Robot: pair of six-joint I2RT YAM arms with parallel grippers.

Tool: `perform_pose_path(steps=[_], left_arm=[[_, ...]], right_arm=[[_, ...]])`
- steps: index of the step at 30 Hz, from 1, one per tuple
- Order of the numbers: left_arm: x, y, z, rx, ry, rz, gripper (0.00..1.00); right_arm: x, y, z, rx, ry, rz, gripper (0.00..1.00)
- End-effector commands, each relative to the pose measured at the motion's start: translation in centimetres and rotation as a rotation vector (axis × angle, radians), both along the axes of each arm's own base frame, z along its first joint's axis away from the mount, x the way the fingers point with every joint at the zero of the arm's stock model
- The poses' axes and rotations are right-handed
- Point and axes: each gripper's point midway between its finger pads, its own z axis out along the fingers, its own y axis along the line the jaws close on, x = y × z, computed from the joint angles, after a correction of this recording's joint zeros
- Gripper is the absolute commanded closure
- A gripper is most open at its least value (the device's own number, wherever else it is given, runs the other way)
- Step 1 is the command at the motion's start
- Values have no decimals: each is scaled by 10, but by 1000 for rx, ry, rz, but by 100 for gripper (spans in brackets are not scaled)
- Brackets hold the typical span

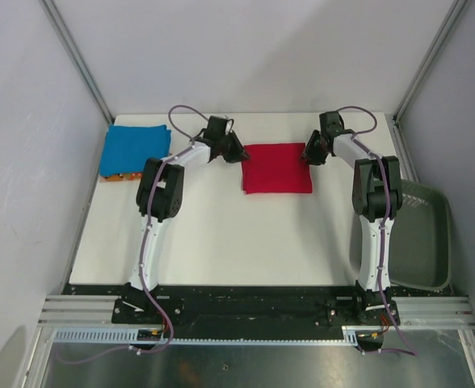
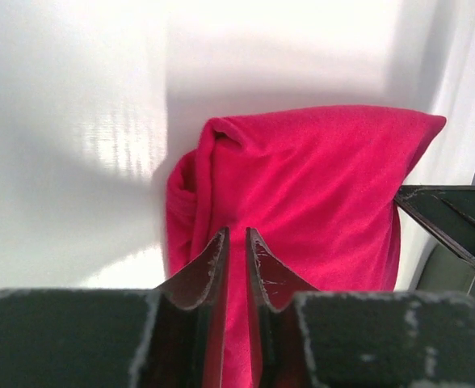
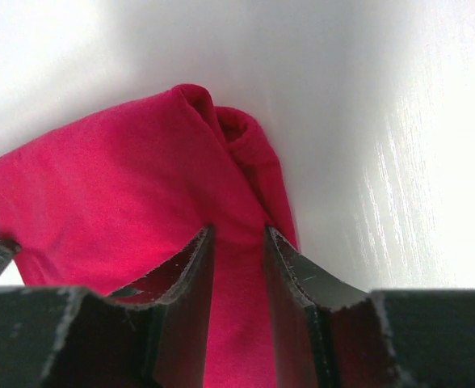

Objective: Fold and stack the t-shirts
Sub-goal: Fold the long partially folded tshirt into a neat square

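A red t-shirt (image 1: 278, 168) lies folded into a rectangle at the far middle of the white table (image 1: 221, 242). My left gripper (image 1: 236, 152) is at its far left corner and my right gripper (image 1: 312, 152) at its far right corner. In the left wrist view the jaws (image 2: 237, 234) stand almost closed, with red cloth (image 2: 318, 186) lying beneath the narrow gap. In the right wrist view the jaws (image 3: 237, 233) stand partly open over the red cloth (image 3: 116, 178). A folded blue t-shirt (image 1: 136, 149) lies at the far left on top of an orange one (image 1: 116, 176), of which only an edge shows.
A dark grey bin (image 1: 419, 234) sits at the right edge of the table, beside the right arm. Metal frame posts stand at the far corners. The right gripper's finger (image 2: 456, 222) shows at the right edge of the left wrist view.
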Motion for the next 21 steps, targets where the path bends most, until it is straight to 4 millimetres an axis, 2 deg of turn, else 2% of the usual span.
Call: perform_pose_path(steps=[1, 5, 9, 11, 16, 21], left_arm=[[17, 34, 70, 18, -144, 40, 81], [8, 62, 92, 69, -192, 68, 75], [-5, 103, 94, 152, -195, 139, 65], [-15, 129, 86, 206, -179, 183, 61], [-35, 192, 71, 348, -136, 280, 57], [-51, 232, 53, 523, -72, 316, 55]], right_arm=[[1, -17, 27, -70, -24, -13, 63], [2, -18, 55, -114, -76, 3, 54], [-5, -18, 80, -134, -112, 6, 50], [-12, -16, 89, -123, -125, 4, 50], [-38, -6, 94, -73, -136, 14, 50], [-59, 0, 93, -55, -122, 29, 50]])
